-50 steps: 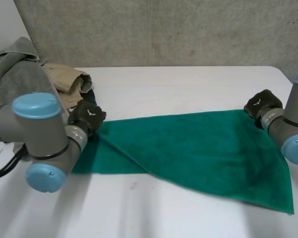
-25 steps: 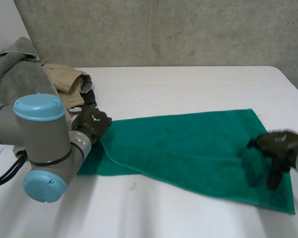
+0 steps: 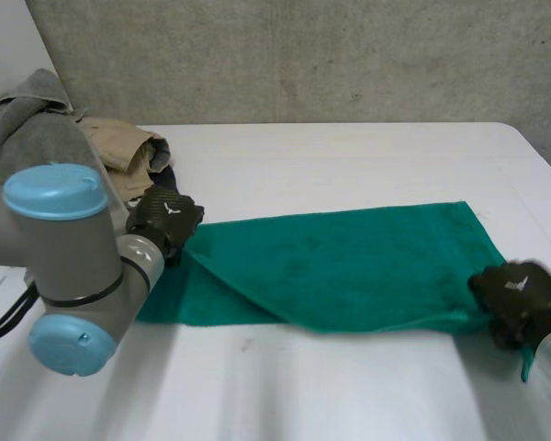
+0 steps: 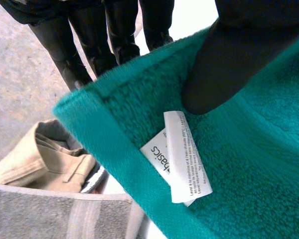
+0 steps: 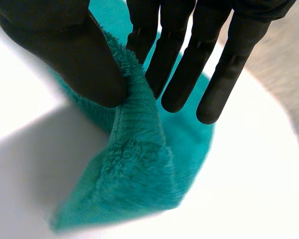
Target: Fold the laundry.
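Observation:
A green towel (image 3: pixel 340 266) lies spread across the white table (image 3: pixel 349 156). My left hand (image 3: pixel 165 219) is at the towel's left end, holding a corner that is folded over onto the rest. In the left wrist view the thumb (image 4: pixel 229 64) pinches the towel (image 4: pixel 249 169) against the fingers behind it, just above a white label (image 4: pixel 182 154). My right hand (image 3: pixel 519 294) is at the towel's near right corner. There its thumb (image 5: pixel 74 55) and fingers pinch the raised towel edge (image 5: pixel 134 174).
A laundry pile sits at the table's far left: a grey cloth (image 3: pixel 28 129) and a beige garment (image 3: pixel 119 147), both also beside the towel in the left wrist view (image 4: pixel 45 159). The table's right edge runs close to my right hand.
My right hand left the towel's far right corner, came down to its near right corner and closed on it, drawing that corner in. The left hand has hardly moved.

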